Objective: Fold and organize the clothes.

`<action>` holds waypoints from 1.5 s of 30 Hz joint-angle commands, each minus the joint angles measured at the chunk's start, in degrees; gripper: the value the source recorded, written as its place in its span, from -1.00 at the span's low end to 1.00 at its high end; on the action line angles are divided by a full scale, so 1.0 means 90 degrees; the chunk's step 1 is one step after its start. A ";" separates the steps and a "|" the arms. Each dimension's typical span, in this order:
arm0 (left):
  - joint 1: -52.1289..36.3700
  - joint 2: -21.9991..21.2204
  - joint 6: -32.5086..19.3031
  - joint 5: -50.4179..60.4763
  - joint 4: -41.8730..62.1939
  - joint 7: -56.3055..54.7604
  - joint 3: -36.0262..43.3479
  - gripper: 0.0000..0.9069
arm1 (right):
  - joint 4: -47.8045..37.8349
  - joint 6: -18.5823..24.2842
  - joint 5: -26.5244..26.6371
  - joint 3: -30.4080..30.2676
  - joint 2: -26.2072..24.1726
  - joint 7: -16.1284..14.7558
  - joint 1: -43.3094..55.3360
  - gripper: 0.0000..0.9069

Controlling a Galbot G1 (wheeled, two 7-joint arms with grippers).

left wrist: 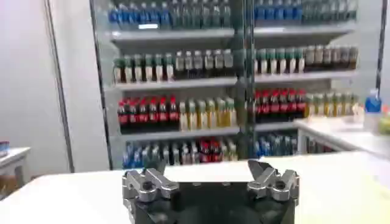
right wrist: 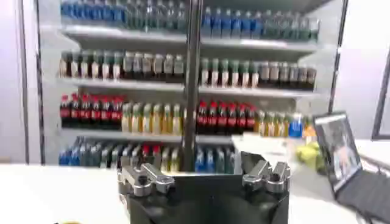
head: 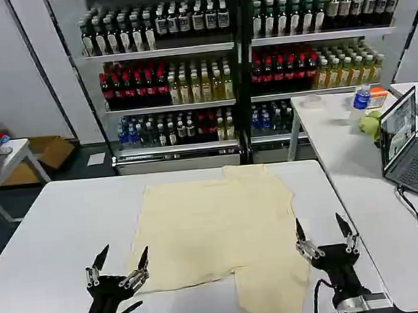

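While both arms wait at the near edge of a white table (head: pixel 55 236), a pale yellow T-shirt (head: pixel 215 229) lies flat between and beyond them. Its length, hem to collar, runs left to right across the table, with a small flap at the far side. One near corner hangs over the table edge, just beside the right gripper (head: pixel 324 232). The left gripper (head: pixel 120 259) sits by the shirt's other near corner. Both claws point forward, fingers spread apart, holding nothing.
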 commanded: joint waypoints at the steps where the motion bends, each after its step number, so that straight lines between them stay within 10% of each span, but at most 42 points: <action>1: 0.0008 0.0303 0.0904 -0.0154 0.0165 -0.0013 -0.0184 1.00 | 0.0130 -0.0557 0.0088 -0.0018 0.0022 -0.0035 -0.0256 1.00; 14: -0.0394 0.1093 0.1397 -0.0406 0.0957 -0.0136 0.0067 1.00 | -0.0087 -0.0935 0.0508 -0.0310 -0.0384 0.0121 -0.0817 1.00; 40: -0.0760 0.1163 0.1738 -0.0648 0.1448 0.0070 0.0346 0.98 | -0.0772 -0.0612 0.0277 -0.0931 -0.0143 0.0405 -0.0634 1.00; 41: -0.0766 0.1156 0.1738 -0.0650 0.1461 0.0070 0.0350 0.84 | -0.0786 -0.0618 0.0325 -0.0935 -0.0128 0.0409 -0.0602 1.00; 43: -0.0773 0.1150 0.1734 -0.0655 0.1491 0.0070 0.0352 -0.53 | -0.0826 -0.0632 0.0466 -0.0920 -0.0103 0.0426 -0.0541 0.84; 44: -0.0781 0.1145 0.1732 -0.0660 0.1509 0.0074 0.0350 -0.98 | -0.0842 -0.0638 0.0520 -0.0913 -0.0084 0.0436 -0.0491 0.47; 45: -0.0784 0.1145 0.1733 -0.0689 0.1527 0.0071 0.0349 -0.98 | -0.0850 -0.0667 0.0615 -0.0906 -0.0075 0.0452 -0.0461 0.22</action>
